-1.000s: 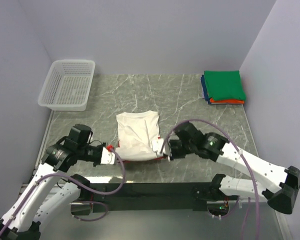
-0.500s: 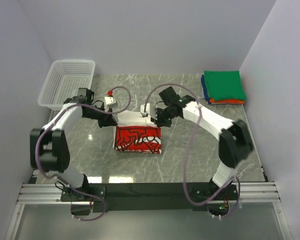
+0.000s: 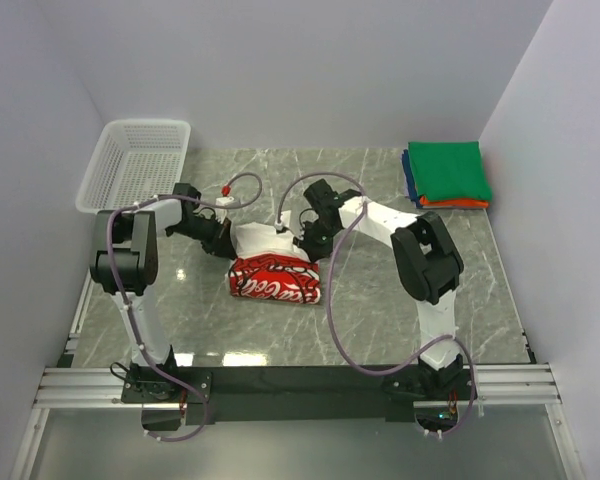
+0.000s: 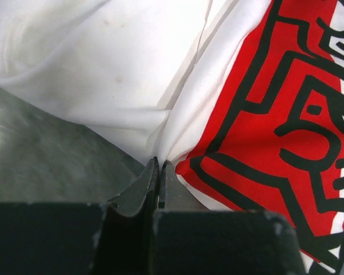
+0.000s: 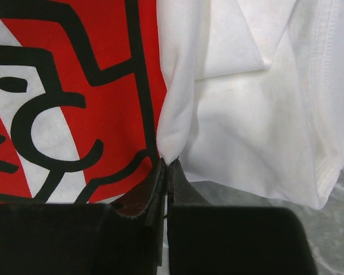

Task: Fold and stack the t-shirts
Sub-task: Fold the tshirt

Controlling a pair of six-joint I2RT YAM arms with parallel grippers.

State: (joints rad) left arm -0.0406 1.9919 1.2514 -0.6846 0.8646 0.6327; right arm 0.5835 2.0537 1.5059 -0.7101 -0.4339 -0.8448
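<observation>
because the fold needs an even edge, the left gripper (image 4: 159, 164) and right gripper (image 5: 167, 164) are each clamped tight on a pinch of the white tee (image 3: 275, 278), one per corner. the cloth lies just ahead of both claws, red print up. the folded stack (image 3: 446, 172) sits well apart, off the right claw's outer side.

Centre tee (image 3: 275, 278), basket (image 3: 130, 208) far-left (stack (image 3: 445, 172) far-right)
</observation>
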